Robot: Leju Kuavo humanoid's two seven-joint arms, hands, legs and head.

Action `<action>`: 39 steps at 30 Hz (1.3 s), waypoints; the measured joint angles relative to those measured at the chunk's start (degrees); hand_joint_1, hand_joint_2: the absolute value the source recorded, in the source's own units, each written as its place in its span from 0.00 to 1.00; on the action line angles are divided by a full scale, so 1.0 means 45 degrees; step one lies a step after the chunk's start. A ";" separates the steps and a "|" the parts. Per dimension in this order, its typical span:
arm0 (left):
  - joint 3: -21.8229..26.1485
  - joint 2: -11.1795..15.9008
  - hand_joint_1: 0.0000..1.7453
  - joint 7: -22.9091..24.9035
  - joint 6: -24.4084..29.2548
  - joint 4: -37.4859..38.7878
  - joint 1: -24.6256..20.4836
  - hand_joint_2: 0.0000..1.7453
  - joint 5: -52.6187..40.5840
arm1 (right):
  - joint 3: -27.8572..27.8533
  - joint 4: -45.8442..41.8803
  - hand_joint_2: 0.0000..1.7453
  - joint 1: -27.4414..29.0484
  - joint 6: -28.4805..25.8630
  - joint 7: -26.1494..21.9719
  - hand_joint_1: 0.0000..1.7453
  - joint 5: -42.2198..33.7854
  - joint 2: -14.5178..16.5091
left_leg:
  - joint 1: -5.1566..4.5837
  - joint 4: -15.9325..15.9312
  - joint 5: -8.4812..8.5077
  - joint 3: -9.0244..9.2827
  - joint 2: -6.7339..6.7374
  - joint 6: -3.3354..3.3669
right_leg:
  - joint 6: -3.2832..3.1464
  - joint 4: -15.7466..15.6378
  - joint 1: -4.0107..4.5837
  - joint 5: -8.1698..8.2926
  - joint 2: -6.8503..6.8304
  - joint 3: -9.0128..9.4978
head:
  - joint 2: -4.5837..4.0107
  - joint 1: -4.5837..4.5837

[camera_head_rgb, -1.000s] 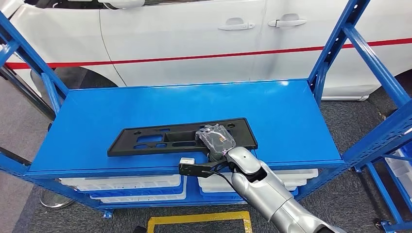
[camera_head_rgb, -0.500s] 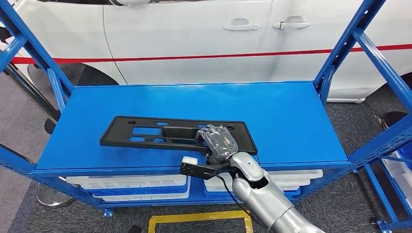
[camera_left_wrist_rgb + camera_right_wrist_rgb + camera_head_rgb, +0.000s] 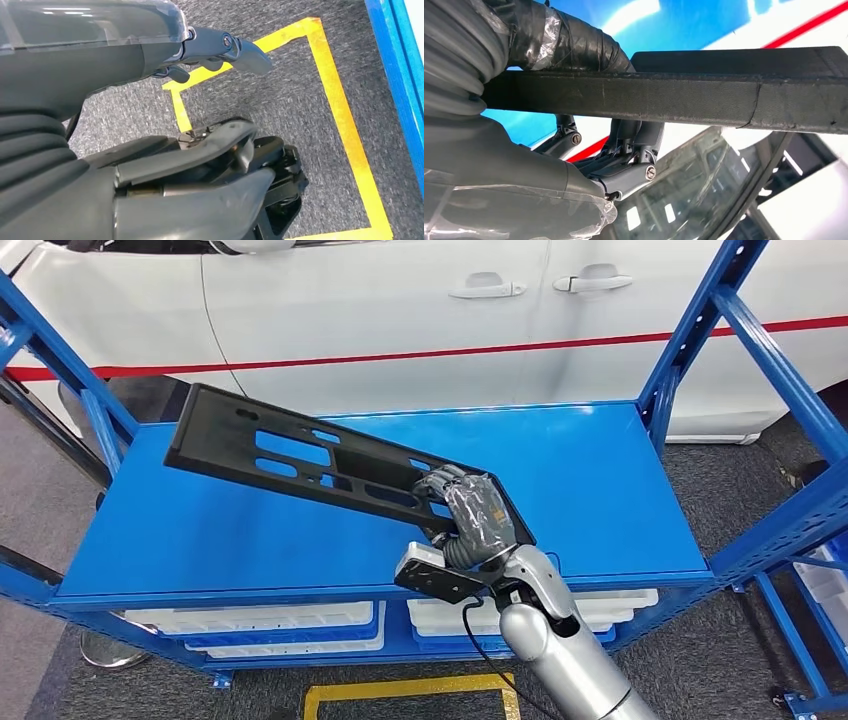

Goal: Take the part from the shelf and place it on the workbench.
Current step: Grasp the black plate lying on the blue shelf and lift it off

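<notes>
The part (image 3: 300,455) is a long flat black plastic panel with several cut-out slots. My right hand (image 3: 478,515) grips its near right end, and the panel slants up to the left above the blue shelf (image 3: 600,490). In the right wrist view the panel's dark edge (image 3: 674,97) runs across the frame, clamped between my thumb and fingers (image 3: 624,150). My left hand (image 3: 150,125) hangs over grey carpet with its fingers apart and nothing in them.
Blue uprights (image 3: 690,330) frame the shelf on both sides. A white car (image 3: 400,310) stands right behind it. White bins (image 3: 270,620) sit on the lower level. Yellow floor tape (image 3: 340,115) marks the carpet in front.
The panel lay flat on the shelf a second ago. My right hand has since lifted and tilted it, so its far left end now rises well above the shelf top.
</notes>
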 joint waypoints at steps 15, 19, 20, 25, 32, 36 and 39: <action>-0.0049 0.0024 0.00 -0.1791 0.0304 0.0000 0.0022 1.00 0.0036 | -0.1539 -0.2496 1.00 0.0948 -0.1042 -0.1362 1.00 -0.3187 -0.0564 | -0.0170 -0.3703 0.1639 0.1577 -0.0006 0.0748 | 0.0524 0.3072 -0.0006 -0.1413 0.0026 -0.1429 | 0.0000 0.0010; -0.0163 0.0025 0.00 -0.1869 0.0415 0.0000 0.0024 1.00 -0.0028 | -0.2108 -0.3137 1.00 0.1196 -0.1097 -0.1602 1.00 -0.3960 -0.0701 | -0.0197 -0.3310 0.1409 0.1474 -0.0035 0.0560 | 0.0519 0.0580 -0.0060 -0.0238 0.0025 -0.0180 | 0.0000 0.0009; -0.0180 0.0027 0.00 -0.1891 0.0349 0.0000 0.0018 1.00 -0.0013 | -0.2228 -0.3277 1.00 0.1267 -0.1121 -0.1646 1.00 -0.4085 -0.0727 | -0.0216 -0.3222 0.1361 0.1436 -0.0037 0.0504 | 0.0480 0.0308 -0.0048 -0.0210 0.0041 -0.0055 | 0.0000 0.0007; -0.0217 0.0038 0.00 -0.1976 0.0140 0.0000 0.0035 1.00 0.0057 | -0.2704 -0.3809 1.00 0.1715 -0.1212 -0.1829 1.00 -0.4463 -0.0812 | -0.0170 -0.2576 0.0882 0.1166 -0.0026 0.0223 | 0.0141 0.0219 -0.0057 -0.0168 0.0056 -0.0043 | 0.0000 0.0004; -0.0216 0.0041 0.00 -0.1587 0.0112 0.0000 0.0082 1.00 0.0181 | -0.3007 -0.4156 1.00 0.2317 -0.1193 -0.2072 1.00 -0.4713 -0.0820 | -0.0095 -0.1114 0.0609 0.0546 -0.0019 0.0198 | 0.0046 0.0215 0.0004 -0.0201 0.0029 -0.0015 | 0.0000 0.0004; -0.0210 0.0079 0.00 -0.1445 0.0099 0.0000 0.0048 1.00 0.0328 | -0.3059 -0.4294 1.00 0.2405 -0.1160 -0.2138 1.00 -0.4728 -0.0820 | -0.0298 -0.3269 0.1238 0.1575 -0.0026 0.0502 | 0.0182 0.0146 -0.0009 -0.0166 0.0032 -0.0021 | 0.0000 0.0005; -0.0197 0.0091 0.00 -0.1264 0.0261 0.0000 0.0070 1.00 0.0366 | -0.3076 -0.4314 1.00 0.2459 -0.1134 -0.2139 1.00 -0.4726 -0.0820 | -0.0274 -0.3651 0.1414 0.1725 -0.0024 0.0633 | 0.0382 0.0108 -0.0040 -0.0193 0.0008 0.0006 | 0.0000 0.0007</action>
